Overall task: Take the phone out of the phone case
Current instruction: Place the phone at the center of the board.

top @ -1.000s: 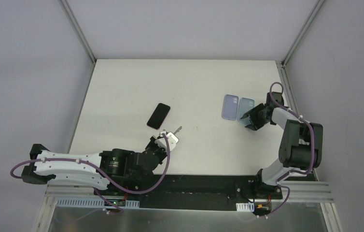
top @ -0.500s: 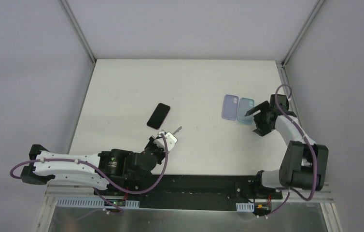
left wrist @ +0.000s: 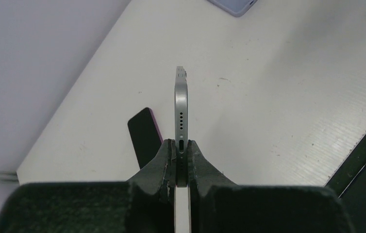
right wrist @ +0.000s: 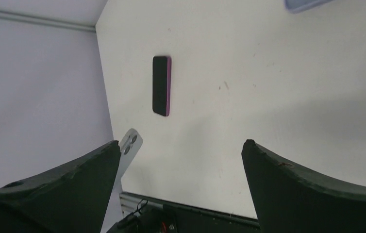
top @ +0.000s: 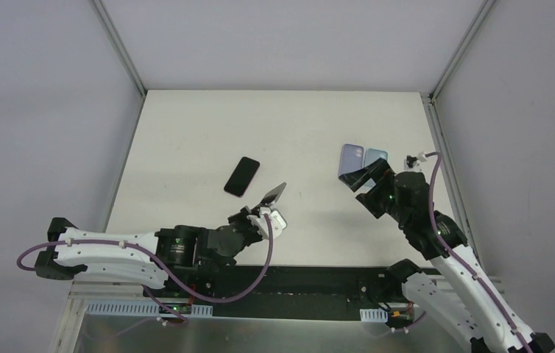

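The phone (left wrist: 181, 104) is bare and off the surface (top: 186, 140). It is clamped at its port end between the left fingers (left wrist: 160, 160), edge-on to the wrist camera. Its long axis runs forward from the grip, rising up and to the right in the overhead view, with the camera bump at the far tip.

In the last second the right fingers (right wrist: 297, 179) have spread fully and let go, and that arm has lifted back from the blue case (top: 377, 154). That case lies beside the lavender case (top: 351, 156) — well apart from the phone. With phone and case now separate, the removal looks essentially done. A second, dark phone (top: 242, 176) in a purple case lies flat near the left arm — untouched.
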